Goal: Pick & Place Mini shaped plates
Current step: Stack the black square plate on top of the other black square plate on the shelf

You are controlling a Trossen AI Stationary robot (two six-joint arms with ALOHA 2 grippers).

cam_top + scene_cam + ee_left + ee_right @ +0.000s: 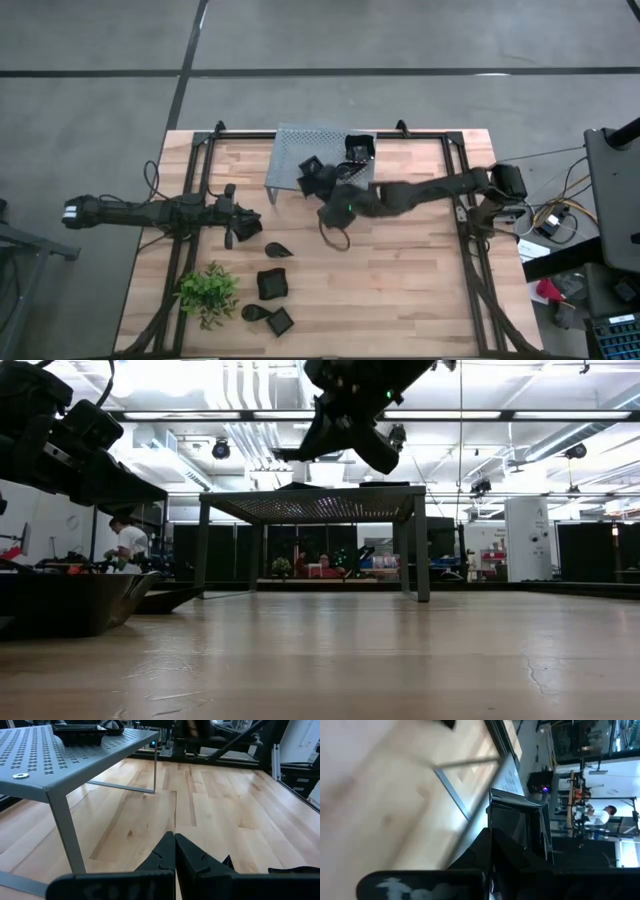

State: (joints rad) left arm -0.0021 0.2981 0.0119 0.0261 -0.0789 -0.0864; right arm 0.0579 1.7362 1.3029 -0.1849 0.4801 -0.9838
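My right gripper (326, 192) hangs by the near edge of the grey rack (300, 140), a little above its top, shut on a small black square plate (517, 822). That plate juts sideways from the fingers (300, 455). More black plates sit on the rack top (358, 148) (80, 734). Several others lie on the table at the near left: a teardrop (277, 250), a larger square (271, 285), another teardrop (255, 313) and a small square (282, 322). My left gripper (240, 228) waits shut above the table's left part, touching nothing. My right gripper pinches the square plate by one edge (492, 812) between its two shut fingers (510, 852). The rest of the plate stands out to one side of them. The fingers slant down from the table's right. The plate hangs clear of table and rack.
A small green plant (208, 292) stands at the near left beside the loose plates. The rack's legs (65, 825) rise from the far middle of the table. A black frame rail (470, 250) runs along the table's sides. Bare wood lies at the near middle and right (400, 290).
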